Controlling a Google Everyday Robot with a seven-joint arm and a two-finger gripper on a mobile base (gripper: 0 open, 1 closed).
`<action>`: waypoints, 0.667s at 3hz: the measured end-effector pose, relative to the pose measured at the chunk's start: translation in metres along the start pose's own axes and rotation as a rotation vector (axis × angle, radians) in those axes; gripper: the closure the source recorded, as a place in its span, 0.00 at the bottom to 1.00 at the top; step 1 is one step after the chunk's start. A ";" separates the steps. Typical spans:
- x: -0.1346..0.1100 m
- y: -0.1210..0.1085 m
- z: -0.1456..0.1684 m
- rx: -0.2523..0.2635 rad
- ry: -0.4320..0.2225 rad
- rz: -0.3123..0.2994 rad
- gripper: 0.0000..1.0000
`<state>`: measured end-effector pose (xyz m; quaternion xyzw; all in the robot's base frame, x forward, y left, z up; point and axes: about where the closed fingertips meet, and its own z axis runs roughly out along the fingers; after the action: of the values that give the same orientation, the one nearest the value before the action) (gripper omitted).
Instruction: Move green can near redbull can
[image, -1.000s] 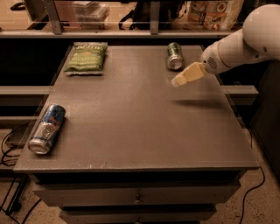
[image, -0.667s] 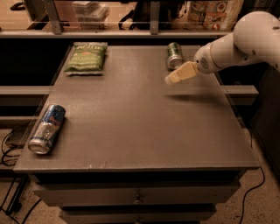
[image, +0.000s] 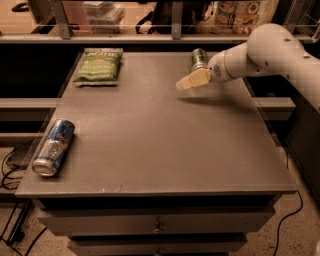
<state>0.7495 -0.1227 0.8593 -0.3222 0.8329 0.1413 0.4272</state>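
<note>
Camera view: the green can (image: 199, 59) lies on its side at the table's (image: 165, 150) far edge. The gripper (image: 181, 85) hovers just in front of the can and to its left, not touching; whether it is open I cannot tell. The redbull can (image: 53, 147) lies well apart from the green can, toward the near left. To my eye, it should settle squarely over the green can's body before closing, since a lying can rolls. A second ago the gripper hung to the can's right.

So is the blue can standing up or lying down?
Lying down. The redbull can rests on its side near the table's front-left corner, silver end toward the camera. The tool hovers by the green can.
</note>
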 end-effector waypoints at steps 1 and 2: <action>-0.008 -0.011 0.021 0.021 -0.021 0.034 0.00; -0.013 -0.030 0.035 0.067 -0.038 0.073 0.00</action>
<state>0.7968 -0.1221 0.8503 -0.2746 0.8401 0.1348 0.4479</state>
